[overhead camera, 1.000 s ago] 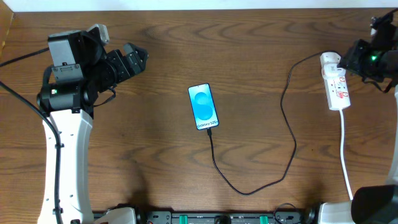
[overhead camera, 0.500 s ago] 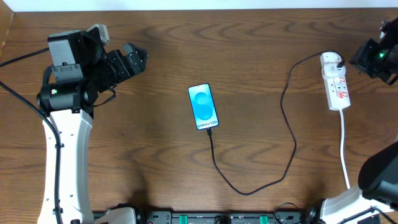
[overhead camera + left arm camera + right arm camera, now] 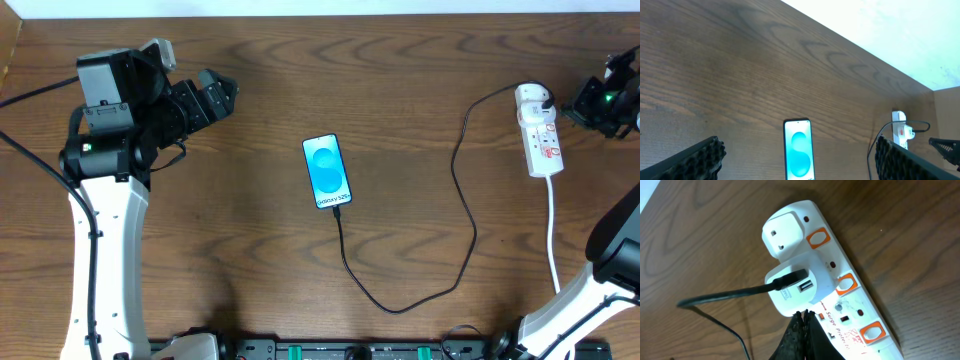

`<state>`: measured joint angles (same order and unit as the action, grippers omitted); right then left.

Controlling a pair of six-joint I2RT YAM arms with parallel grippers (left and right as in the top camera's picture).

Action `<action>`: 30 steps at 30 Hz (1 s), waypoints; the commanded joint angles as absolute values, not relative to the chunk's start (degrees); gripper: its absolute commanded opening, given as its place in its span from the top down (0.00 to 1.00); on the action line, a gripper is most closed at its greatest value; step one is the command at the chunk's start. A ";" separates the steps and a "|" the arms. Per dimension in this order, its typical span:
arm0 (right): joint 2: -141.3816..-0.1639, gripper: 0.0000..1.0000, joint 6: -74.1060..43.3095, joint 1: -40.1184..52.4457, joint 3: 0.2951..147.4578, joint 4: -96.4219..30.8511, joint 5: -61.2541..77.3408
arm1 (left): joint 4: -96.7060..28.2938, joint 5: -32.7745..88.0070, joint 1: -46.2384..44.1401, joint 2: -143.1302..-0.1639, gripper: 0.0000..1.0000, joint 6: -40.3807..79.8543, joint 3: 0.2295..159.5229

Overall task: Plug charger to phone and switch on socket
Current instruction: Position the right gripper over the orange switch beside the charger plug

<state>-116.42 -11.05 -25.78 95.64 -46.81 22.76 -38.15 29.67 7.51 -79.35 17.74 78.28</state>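
The phone (image 3: 328,172) was found flat in the middle of the wooden table (image 3: 250,260), screen lit up blue. The charger (image 3: 470,215) was looped off to the right, and its black tip looked seated in the phone's bottom edge, so that half was probably done. The white plug (image 3: 795,287) was pushed into the socket (image 3: 540,135) over at the right edge, next to a row of orange switches (image 3: 845,284).

So the switching-on step was judged to be the one in hand. Whether the switch was already flipped couldn't be made out, tbh.

The right gripper (image 3: 600,100) was held just beside the socket's far end, not touching it, with jaws pressed together into one point in the wrist view. The left gripper (image 3: 222,92) was parked well away on the left, jaws spread wide, nothing held.

Next up, that closed tip would need to be brought down squarely on the switch by the plug, without the strip being shoved sideways.
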 commanded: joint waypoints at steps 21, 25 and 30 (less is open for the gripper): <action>-122.45 0.99 -11.77 -27.24 96.55 -42.63 21.34 | -38.17 30.00 7.70 -79.42 0.02 16.97 78.61; -122.96 0.99 -11.77 -27.38 96.53 -42.17 21.28 | -38.17 30.00 7.70 -79.42 0.02 16.97 78.61; -123.04 0.99 -11.75 -27.51 96.51 -42.19 20.84 | -38.17 29.98 7.70 -79.42 0.02 16.97 78.61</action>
<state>-122.63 -11.38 -26.68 95.64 -42.33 21.34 -38.17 29.67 7.51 -79.35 17.74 78.28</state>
